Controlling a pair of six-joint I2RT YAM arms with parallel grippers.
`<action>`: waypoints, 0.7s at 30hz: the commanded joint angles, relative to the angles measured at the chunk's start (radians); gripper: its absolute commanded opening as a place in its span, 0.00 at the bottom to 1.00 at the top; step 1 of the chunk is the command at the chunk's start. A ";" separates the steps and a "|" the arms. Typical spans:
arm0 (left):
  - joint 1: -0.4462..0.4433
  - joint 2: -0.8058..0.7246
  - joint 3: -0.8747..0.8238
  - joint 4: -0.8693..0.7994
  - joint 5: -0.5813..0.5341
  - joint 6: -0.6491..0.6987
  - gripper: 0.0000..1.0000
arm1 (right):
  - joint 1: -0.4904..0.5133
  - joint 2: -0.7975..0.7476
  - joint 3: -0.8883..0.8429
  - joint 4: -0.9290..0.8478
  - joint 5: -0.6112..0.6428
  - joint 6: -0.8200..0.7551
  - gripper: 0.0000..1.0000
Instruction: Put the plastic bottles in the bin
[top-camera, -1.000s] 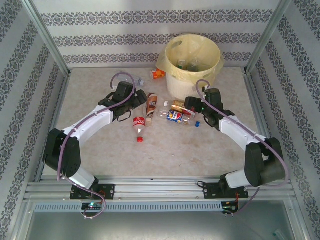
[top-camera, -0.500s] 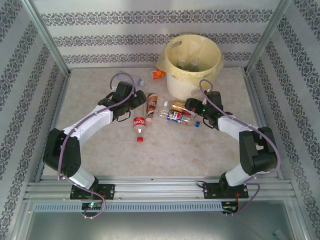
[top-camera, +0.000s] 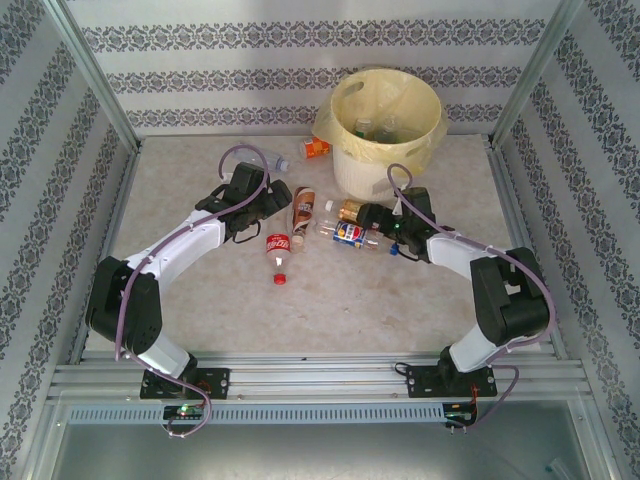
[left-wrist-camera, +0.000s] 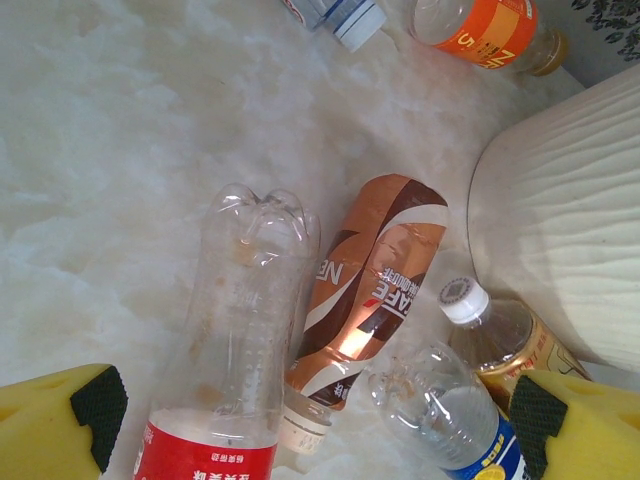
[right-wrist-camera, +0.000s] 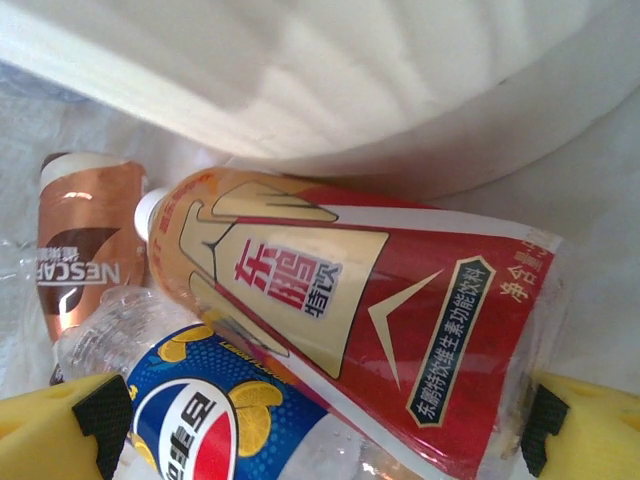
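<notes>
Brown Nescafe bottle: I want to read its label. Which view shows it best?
Left wrist: the brown Nescafe bottle lies whole and close, label readable. Right wrist catches part of the bottle at its left edge; top external shows the bottle tiny.

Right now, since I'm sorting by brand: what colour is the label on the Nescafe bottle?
The Nescafe bottle has a coppery brown label with dark brown and white swirls, clearest in the left wrist view.
</notes>
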 joint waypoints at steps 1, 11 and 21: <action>0.012 0.007 -0.011 -0.023 -0.007 -0.013 1.00 | 0.041 -0.013 -0.022 0.027 -0.008 0.035 0.98; 0.012 0.009 -0.104 0.029 0.074 -0.098 1.00 | 0.218 -0.081 -0.060 -0.022 0.109 0.102 0.98; 0.011 -0.017 -0.123 -0.020 0.061 -0.109 1.00 | 0.354 -0.198 -0.007 -0.444 0.218 -0.289 0.98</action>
